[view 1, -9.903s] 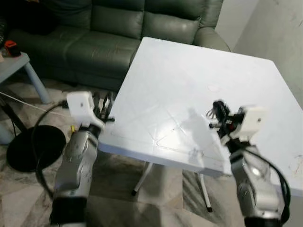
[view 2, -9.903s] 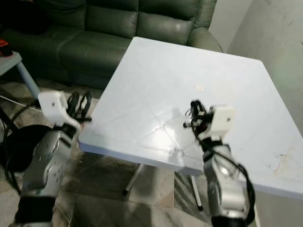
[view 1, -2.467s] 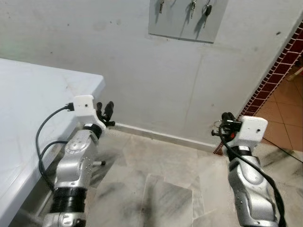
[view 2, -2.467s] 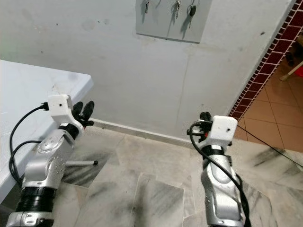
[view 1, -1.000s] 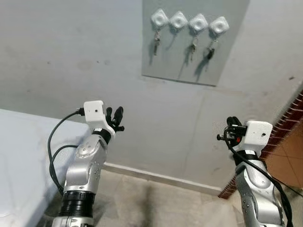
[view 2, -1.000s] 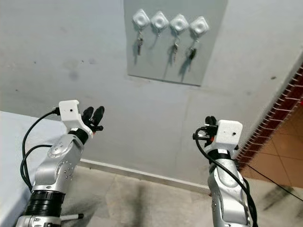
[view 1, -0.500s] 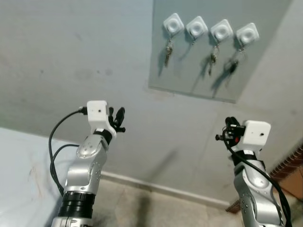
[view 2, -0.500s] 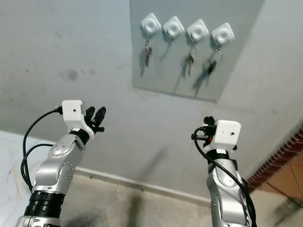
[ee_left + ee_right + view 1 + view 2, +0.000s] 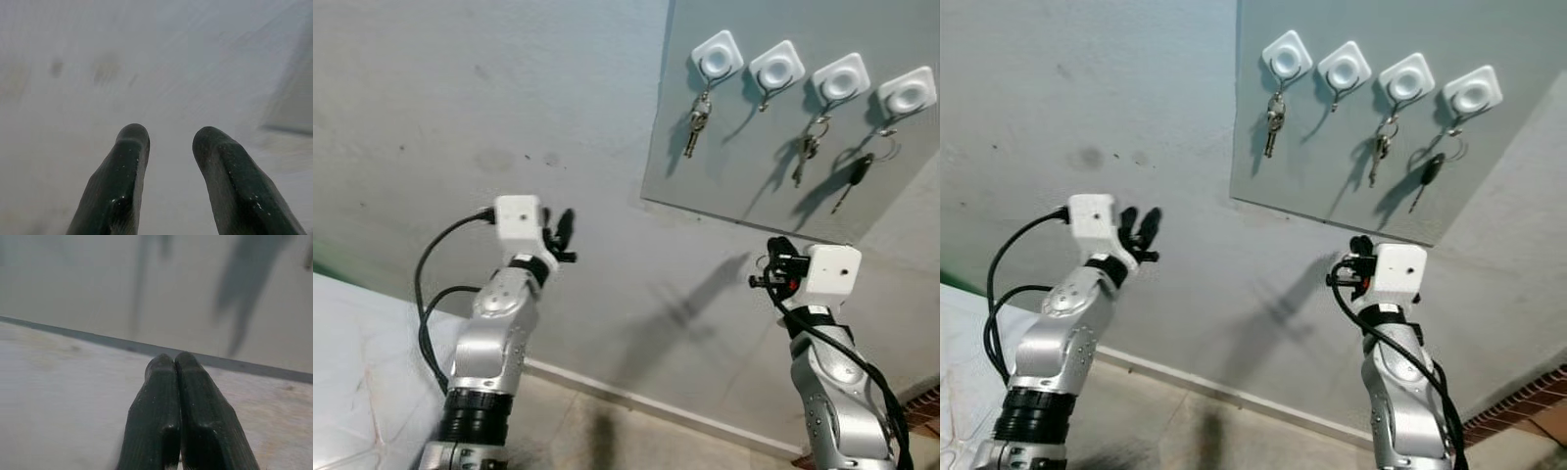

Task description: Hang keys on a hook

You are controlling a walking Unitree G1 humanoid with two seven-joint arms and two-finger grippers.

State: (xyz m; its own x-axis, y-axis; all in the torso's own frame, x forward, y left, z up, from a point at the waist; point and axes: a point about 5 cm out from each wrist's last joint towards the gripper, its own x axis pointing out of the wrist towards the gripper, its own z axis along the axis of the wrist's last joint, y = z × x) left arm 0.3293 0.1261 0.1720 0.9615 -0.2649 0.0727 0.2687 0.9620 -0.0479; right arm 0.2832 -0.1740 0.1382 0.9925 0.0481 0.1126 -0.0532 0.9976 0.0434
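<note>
I see my right gripper raised below the grey hook board, fingers pressed together (whether keys sit between them I cannot tell), four white hooks above those fingers, three with hanging keys, left gripper with fingers apart facing bare wall.

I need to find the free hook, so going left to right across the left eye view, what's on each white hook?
Silver keys → bare white hook → small key bunch → black-headed key.
</note>
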